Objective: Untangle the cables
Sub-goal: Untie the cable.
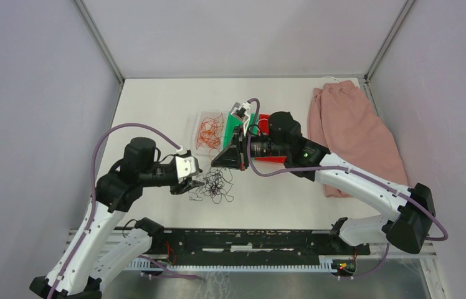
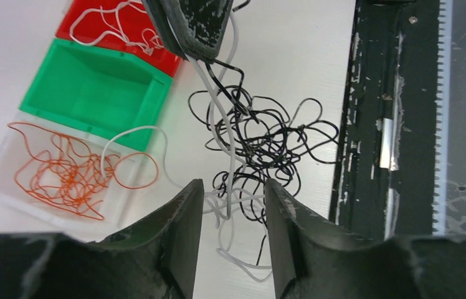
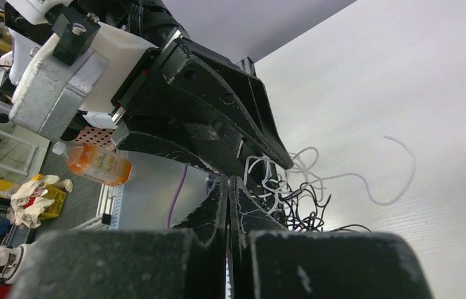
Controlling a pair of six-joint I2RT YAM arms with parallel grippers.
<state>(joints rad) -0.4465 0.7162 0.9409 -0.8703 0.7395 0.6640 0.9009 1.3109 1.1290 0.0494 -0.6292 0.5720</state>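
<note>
On the white bench (image 1: 156,106), the biggest thing is a pink cloth (image 1: 355,134) lying along the far right side, well apart from the work. Both arms reach toward the middle. The right hand (image 2: 200,50) is clamped shut and seems to pinch one white cable (image 2: 221,124), which runs down from its tips through the clump. The left hand (image 2: 230,190) is held well above the near side of the clump. Its jaws stand apart, straddling white and black strands and gripping nothing yet.

Beyond the hands stand three containers side by side. A red bin (image 2: 81,18) holds loose white strands (image 2: 118,34), a green bin (image 2: 87,87) has nothing in it, and a clear tray (image 2: 6,171) holds the orange cables (image 2: 62,177). The black cables (image 2: 274,134) lie in a loose knot on the bench between the bins and the near rail, with the white cable threaded through them.

The risk, as I judge it, is that black loops sit between the left jaws along with the white. A grip here may catch both colours, and pulling against the right hand would then cinch the knot rather than free the strand. A hard tug could also drag the whole clump toward the bench edge.
</note>
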